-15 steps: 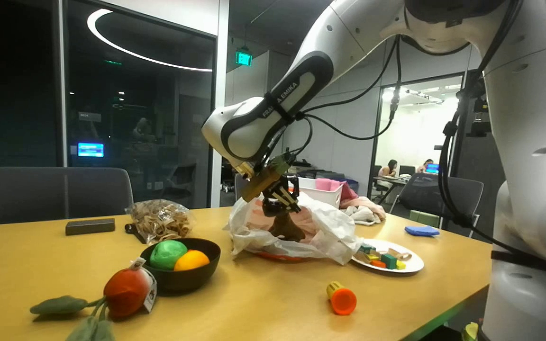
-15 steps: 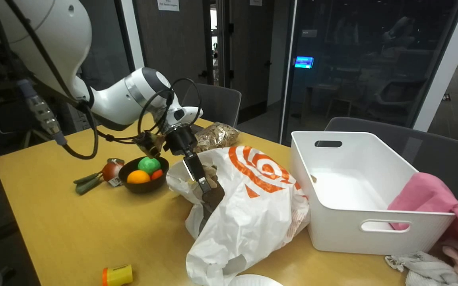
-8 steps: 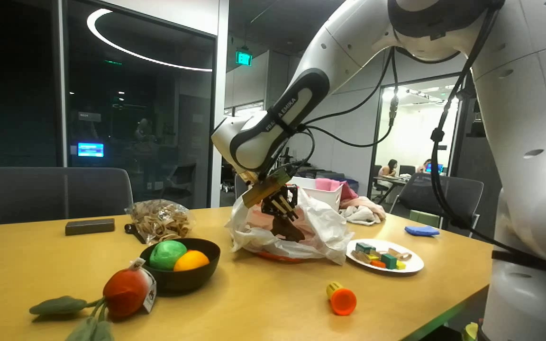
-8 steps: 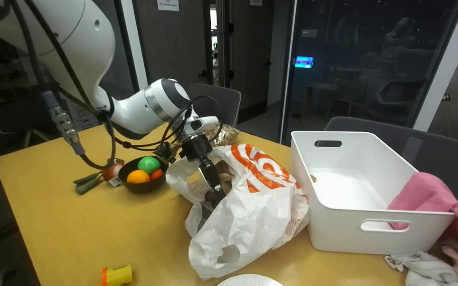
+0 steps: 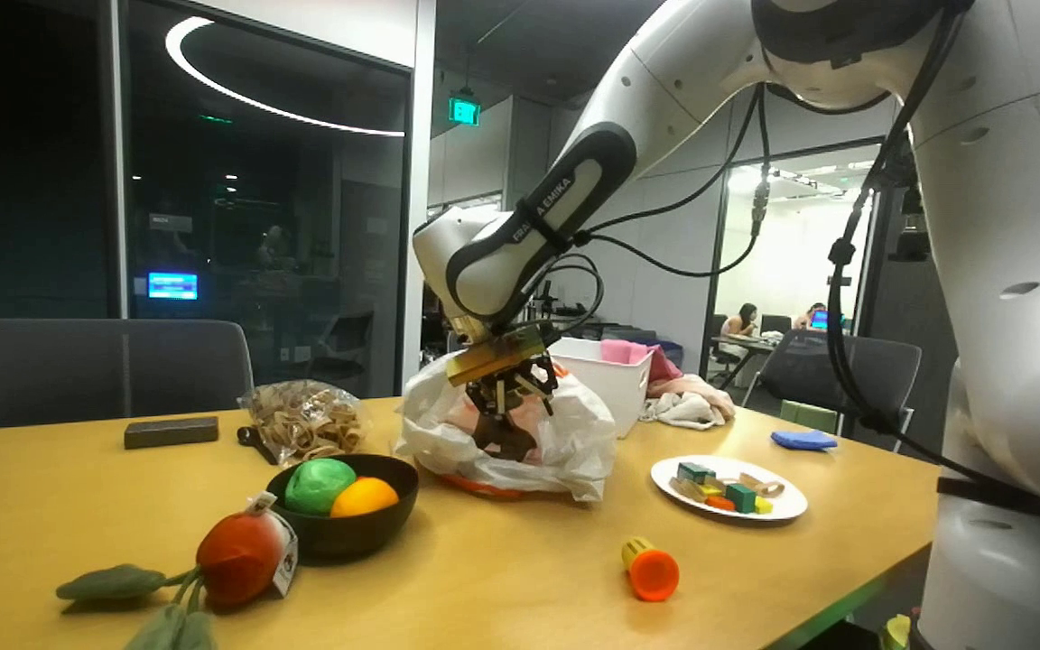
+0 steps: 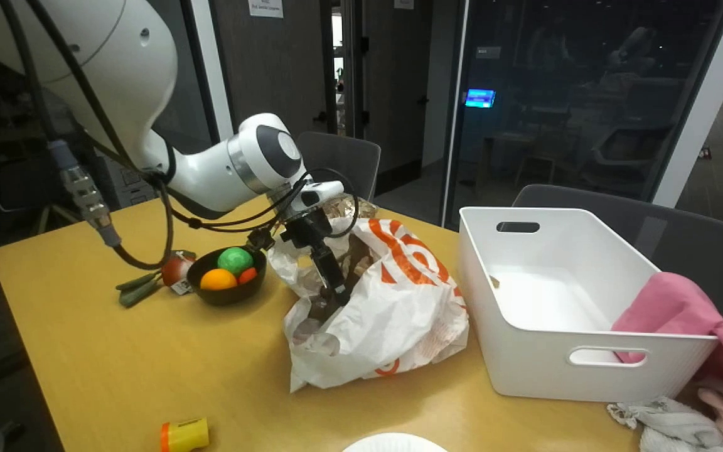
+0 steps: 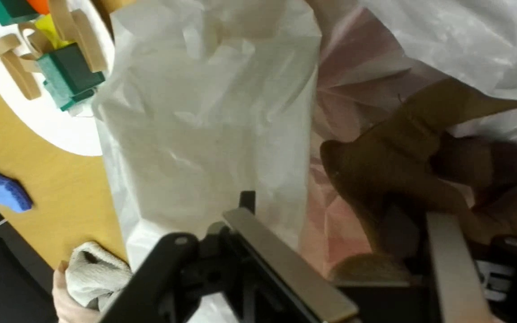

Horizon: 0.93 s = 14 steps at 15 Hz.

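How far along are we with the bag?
Done, it seems: the bag lies open and the brown item sits in its mouth. In hand: the gripper is open at that mouth; whether it touches the brown item is unclear. Left, probably: either gripping the brown item or withdrawing, since the gripper is not yet clear of the bag.
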Motion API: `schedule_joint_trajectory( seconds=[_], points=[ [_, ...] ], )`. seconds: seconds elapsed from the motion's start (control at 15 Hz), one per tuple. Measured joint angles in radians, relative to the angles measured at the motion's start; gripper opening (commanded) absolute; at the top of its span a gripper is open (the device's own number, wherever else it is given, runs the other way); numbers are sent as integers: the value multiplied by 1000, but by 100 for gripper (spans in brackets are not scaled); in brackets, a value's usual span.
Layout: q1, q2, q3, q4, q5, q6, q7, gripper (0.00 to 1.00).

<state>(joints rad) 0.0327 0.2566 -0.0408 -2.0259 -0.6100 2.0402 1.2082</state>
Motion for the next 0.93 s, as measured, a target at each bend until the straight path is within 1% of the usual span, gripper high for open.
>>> schedule_joint_trajectory(
  seconds=[0.2, 0.47, 0.73, 0.93],
  points=[
    [5, -93, 12, -74, 56, 64, -20, 100],
    [18, -254, 45, -177, 127, 76, -86, 100],
    [51, -391, 117, -238, 176, 110, -178, 100],
    [88, -414, 180, -226, 207, 141, -249, 100]
  ],
)
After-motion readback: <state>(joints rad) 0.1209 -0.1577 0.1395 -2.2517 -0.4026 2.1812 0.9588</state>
